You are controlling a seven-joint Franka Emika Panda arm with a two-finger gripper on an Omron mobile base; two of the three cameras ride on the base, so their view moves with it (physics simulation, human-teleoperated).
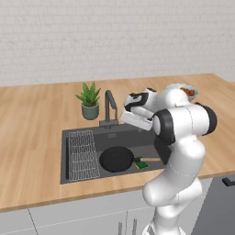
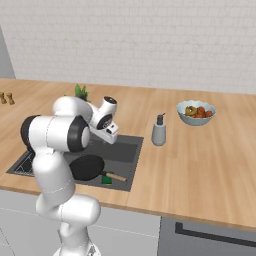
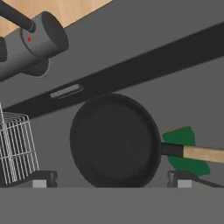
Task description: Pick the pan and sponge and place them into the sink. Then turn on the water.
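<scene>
Lying flat on the floor of the dark grey sink (image 1: 73, 134), the black pan (image 1: 116, 159) sits near the basin's back wall, its light wooden handle (image 1: 151, 159) pointing right. The sponge (image 1: 141, 164), green face showing, rests on the sink floor just beside the pan's right edge, and from the hand view the handle crosses over it. A wire rack (image 1: 83, 155) occupies the left part of the basin, well apart from the sponge and close to the pan's left rim. The dark faucet (image 1: 109, 106) stands on the far ledge of the sink, its base seen large at the upper left of the hand view, and no stream falls from its spout.

The white arm bends over the right half of the basin, and the gripper (image 3: 109, 180) hangs above the pan with its two dark tips spread wide, one on either side of the pan in the hand view, holding nothing.

On the wooden counter (image 1: 32, 114) behind the sink stands a potted plant (image 1: 89, 100) left of the faucet. A soap dispenser (image 2: 159, 130) stands right of the sink, and a pale bowl of food (image 2: 196, 112) sits farther right.
</scene>
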